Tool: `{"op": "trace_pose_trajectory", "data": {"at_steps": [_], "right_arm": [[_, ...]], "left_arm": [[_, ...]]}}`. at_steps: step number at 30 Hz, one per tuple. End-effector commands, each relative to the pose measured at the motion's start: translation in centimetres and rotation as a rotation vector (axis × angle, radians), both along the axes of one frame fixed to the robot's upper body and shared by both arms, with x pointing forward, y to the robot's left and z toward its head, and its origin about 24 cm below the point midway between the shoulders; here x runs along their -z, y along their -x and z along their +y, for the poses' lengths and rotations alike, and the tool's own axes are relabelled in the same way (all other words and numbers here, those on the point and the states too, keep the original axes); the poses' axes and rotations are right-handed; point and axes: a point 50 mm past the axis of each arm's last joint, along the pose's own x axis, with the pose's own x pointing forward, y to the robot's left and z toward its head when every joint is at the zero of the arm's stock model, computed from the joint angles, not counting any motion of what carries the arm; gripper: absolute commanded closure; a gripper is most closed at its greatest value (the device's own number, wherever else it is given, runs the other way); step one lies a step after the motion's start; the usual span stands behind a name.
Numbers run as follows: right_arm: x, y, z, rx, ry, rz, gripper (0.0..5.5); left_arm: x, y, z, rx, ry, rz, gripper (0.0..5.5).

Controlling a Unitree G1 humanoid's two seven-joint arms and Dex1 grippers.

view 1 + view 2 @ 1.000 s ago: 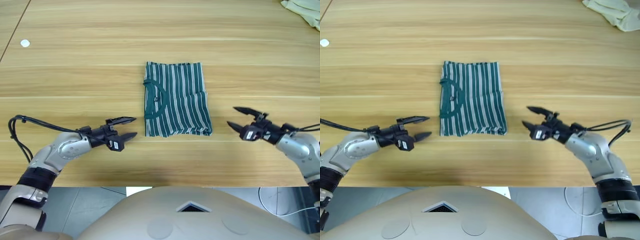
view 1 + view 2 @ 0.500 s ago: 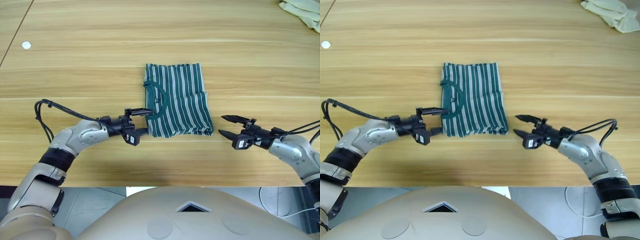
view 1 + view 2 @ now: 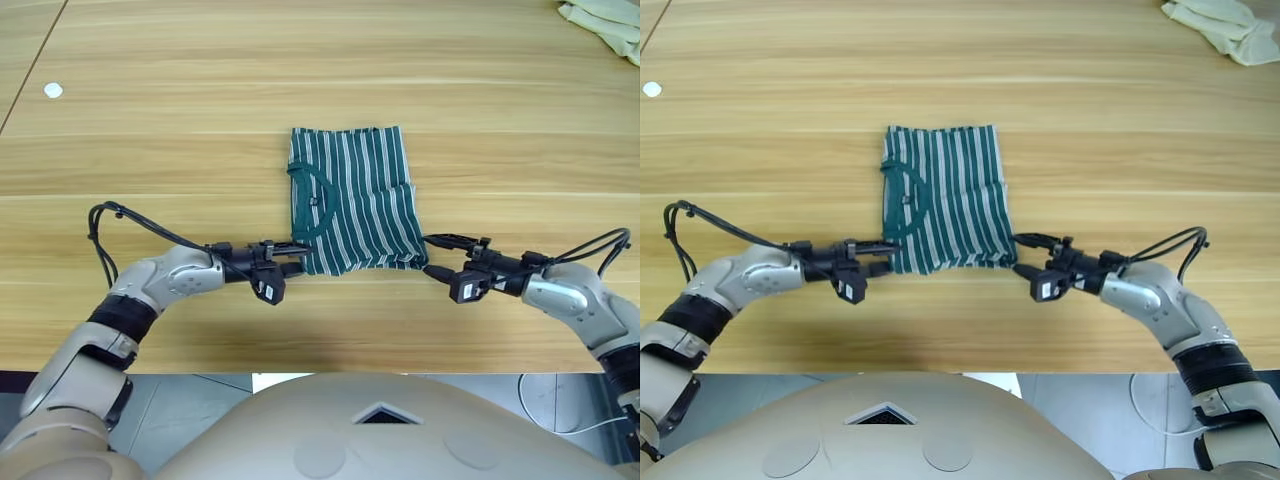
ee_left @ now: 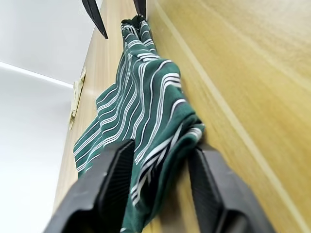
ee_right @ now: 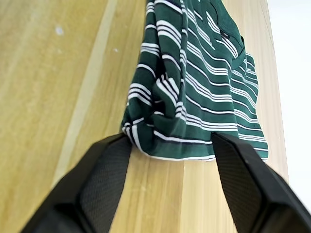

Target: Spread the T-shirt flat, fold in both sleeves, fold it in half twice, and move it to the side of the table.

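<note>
Straddling the near corners of the folded T-shirt (image 3: 352,200) — my left gripper (image 3: 297,256) at the left corner, my right gripper (image 3: 432,254) at the right — the left fingers are closing and the right stand apart around fabric. It lies central on the table (image 3: 200,120).

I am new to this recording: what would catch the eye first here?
A folded green striped T-shirt lies in the middle of the wooden table. The left gripper and the right gripper sit at its two near corners, the left closing and the right open, each with a corner between its fingers. A pale crumpled cloth lies at the far right edge.
</note>
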Motion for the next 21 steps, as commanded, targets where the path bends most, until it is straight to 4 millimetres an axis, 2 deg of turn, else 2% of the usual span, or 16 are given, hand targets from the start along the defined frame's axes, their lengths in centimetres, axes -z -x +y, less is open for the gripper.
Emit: {"op": "trace_pose_trajectory", "data": {"at_steps": [1,5,14,19,21], "right_arm": [[2.2,1.1,0.0,-0.035,0.084,0.109,2.5],[2.4,0.8,0.2,-0.055,0.078,0.106,2.5],[2.6,-0.1,0.2,-0.043,0.052,0.072,4.23],[2.0,0.4,0.3,-0.049,-0.007,0.059,5.15],[1.3,1.0,0.4,-0.047,-0.067,0.057,5.26]], "left_arm": [[4.5,2.4,1.4,0.005,-0.23,0.149,4.2],[4.7,2.6,1.4,0.01,-0.231,0.16,4.62],[4.8,3.3,2.2,-0.019,-0.222,0.188,5.29],[4.9,3.3,2.7,-0.081,-0.194,0.195,5.39],[4.8,3.8,3.0,-0.122,-0.144,0.221,5.4]]}}
